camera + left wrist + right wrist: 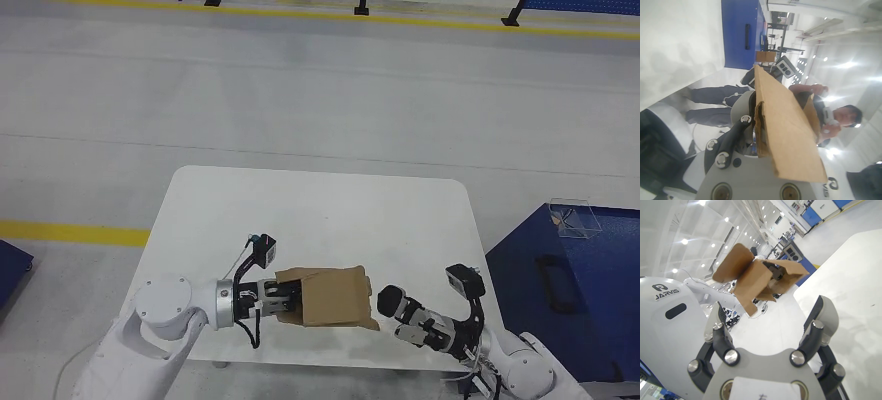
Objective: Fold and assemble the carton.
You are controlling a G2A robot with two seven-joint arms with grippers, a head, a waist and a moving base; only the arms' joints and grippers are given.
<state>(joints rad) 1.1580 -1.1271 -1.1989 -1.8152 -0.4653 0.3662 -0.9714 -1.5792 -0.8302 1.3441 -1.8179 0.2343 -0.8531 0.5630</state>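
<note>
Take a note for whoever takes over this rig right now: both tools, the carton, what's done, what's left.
Left tool: shut on one end of the carton, holding it off the table near its front edge.
Right tool: open, empty, facing the carton's other end, apart from it.
Done: carton lifted and partly opened out.
Left: flaps stick out unfolded; fold them in and close it.

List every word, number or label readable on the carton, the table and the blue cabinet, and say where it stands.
On the carton: none; the faces that show are plain brown card.
On the table: none.
On the blue cabinet: none readable.
</note>
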